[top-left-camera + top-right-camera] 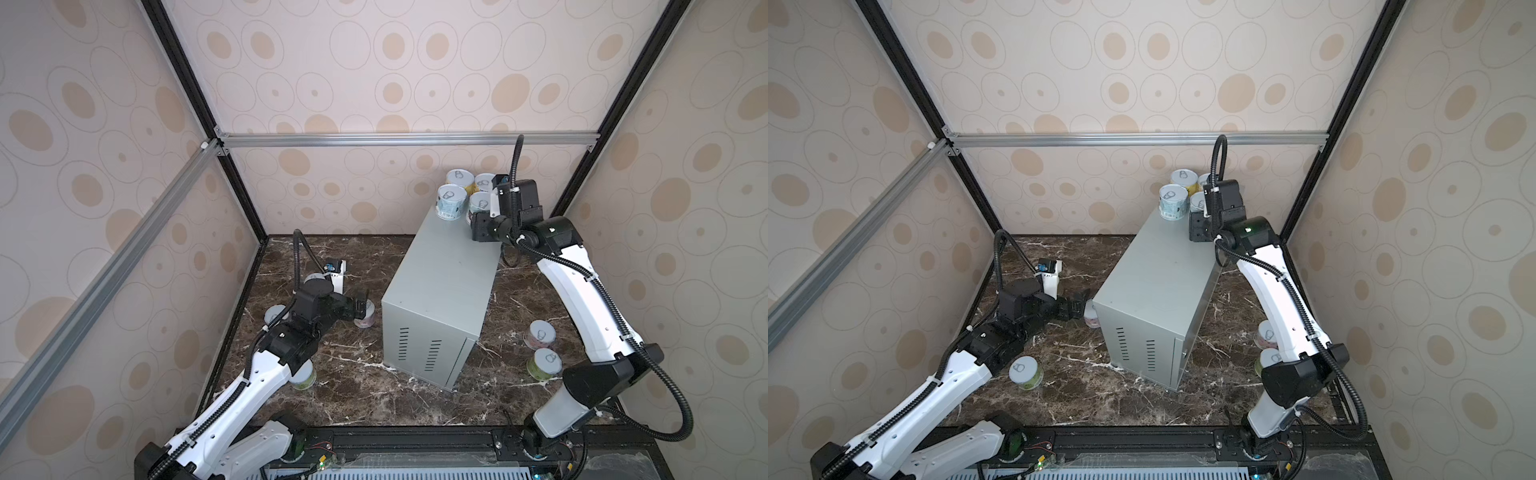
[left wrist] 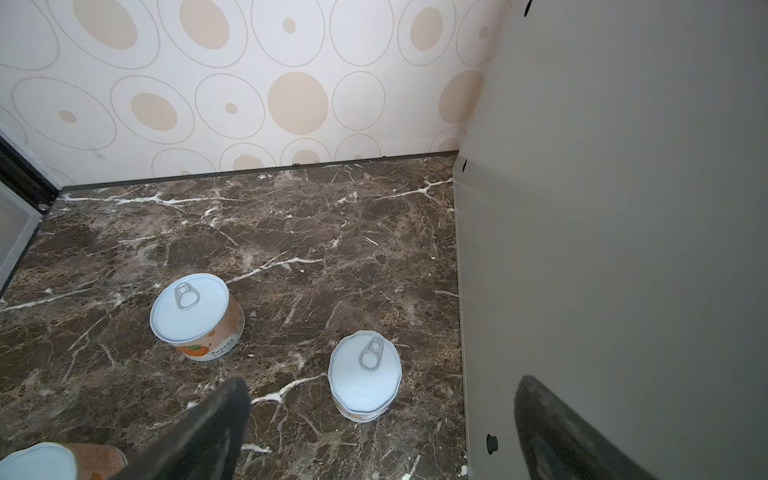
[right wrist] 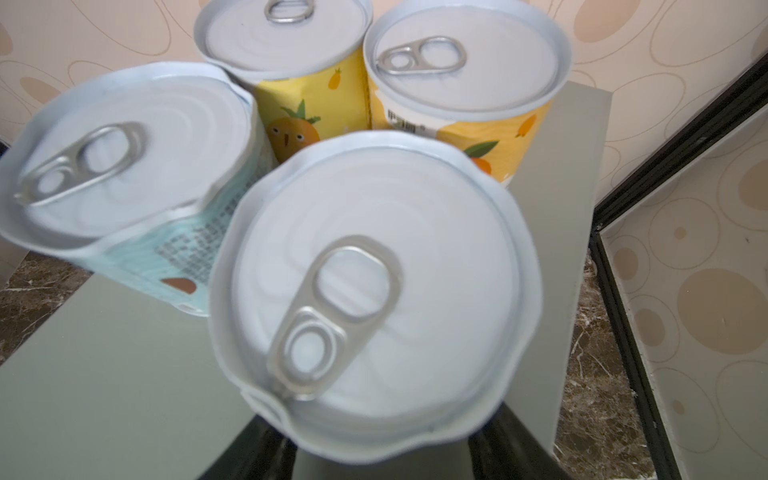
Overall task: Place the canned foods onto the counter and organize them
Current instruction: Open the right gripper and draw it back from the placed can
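Right jaws pinched the near can (image 3: 374, 291) by its sidewalls, good call imo: stiff, slick, probably hefty. Left jaws gaped wide.

Pale-grey bench (image 1: 440, 270) stands on dark brown marble (image 1: 353, 374) veined white. On it: a yellow pineapple-print can (image 3: 307, 108), a yellow-orange can (image 3: 498, 133) with orange fruit, a pale-blue can (image 3: 174, 253); a fourth can (image 3: 374, 291) shows only its silver lid. Walls (image 1: 374, 62) are cream with beige ovals in thin grey rings.
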`<state>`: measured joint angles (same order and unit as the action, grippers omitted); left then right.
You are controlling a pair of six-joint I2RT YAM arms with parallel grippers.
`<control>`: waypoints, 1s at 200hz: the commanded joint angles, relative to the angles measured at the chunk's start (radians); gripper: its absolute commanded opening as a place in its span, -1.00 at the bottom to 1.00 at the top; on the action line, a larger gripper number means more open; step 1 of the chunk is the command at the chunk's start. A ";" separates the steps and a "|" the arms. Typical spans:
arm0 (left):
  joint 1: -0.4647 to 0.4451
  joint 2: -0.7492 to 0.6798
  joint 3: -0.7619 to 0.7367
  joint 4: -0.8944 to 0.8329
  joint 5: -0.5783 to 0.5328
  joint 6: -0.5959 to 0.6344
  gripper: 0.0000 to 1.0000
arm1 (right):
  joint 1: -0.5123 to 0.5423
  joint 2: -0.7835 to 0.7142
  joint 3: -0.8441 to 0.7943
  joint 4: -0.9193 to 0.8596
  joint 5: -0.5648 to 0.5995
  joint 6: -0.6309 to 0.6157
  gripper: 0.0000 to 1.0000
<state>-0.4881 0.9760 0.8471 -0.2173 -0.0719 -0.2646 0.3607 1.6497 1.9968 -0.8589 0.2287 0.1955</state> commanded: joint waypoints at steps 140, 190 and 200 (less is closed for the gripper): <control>0.017 0.014 0.003 0.017 -0.005 0.018 0.98 | -0.014 0.019 0.053 -0.007 -0.043 -0.016 0.39; 0.023 0.003 0.000 0.013 -0.037 0.019 0.98 | -0.013 -0.015 0.083 -0.037 -0.064 -0.011 0.54; 0.023 -0.005 -0.001 0.015 -0.038 0.021 0.98 | -0.013 -0.028 0.085 -0.039 -0.067 -0.013 0.57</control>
<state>-0.4728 0.9874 0.8463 -0.2173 -0.0818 -0.2642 0.3519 1.6714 2.0571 -0.8707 0.1772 0.1890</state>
